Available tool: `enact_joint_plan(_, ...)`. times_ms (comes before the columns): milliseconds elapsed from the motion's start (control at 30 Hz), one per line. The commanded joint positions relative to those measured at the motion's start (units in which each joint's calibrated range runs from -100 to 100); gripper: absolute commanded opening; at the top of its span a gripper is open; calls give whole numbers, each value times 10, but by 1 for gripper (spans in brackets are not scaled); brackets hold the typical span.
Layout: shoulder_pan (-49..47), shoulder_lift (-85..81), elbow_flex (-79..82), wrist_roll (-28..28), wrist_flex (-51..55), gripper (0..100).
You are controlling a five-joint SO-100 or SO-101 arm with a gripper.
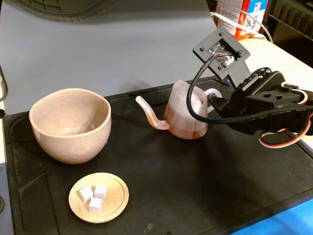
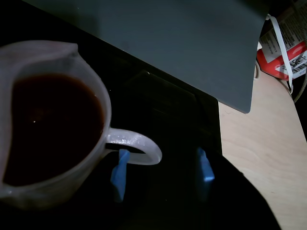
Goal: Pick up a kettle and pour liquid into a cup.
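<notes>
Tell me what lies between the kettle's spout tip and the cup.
Nothing: in the fixed view, only bare black mat separates the kettle spout from the cup.

A round wooden dish (image 1: 99,197) holding three white cubes (image 1: 94,198) is set on a black mat (image 1: 195,186); a red-and-white carton (image 1: 242,17), possibly, is seen behind.

Black mat (image 1: 195,196) — kettle (image 1: 186,115), cup (image 1: 71,125), wooden dish (image 1: 117,196) of white cubes (image 1: 93,198)

Looks like my workshop bench: black silicone work mat (image 1: 195,196) with moulded compartments on a pale wooden tabletop (image 2: 268,167), black crate (image 1: 293,19) behind.
</notes>
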Motion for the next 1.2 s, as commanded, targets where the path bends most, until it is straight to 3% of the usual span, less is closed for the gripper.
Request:
enact_joint_plan(0,3,13,-37,2,-8,18)
enact_joint_plan(667,15,52,-107,4,-8,17)
enact_joint_plan(933,17,53,-99,4,-2,1)
enact_joint_plan(1167,17,53,-99,4,-5,1)
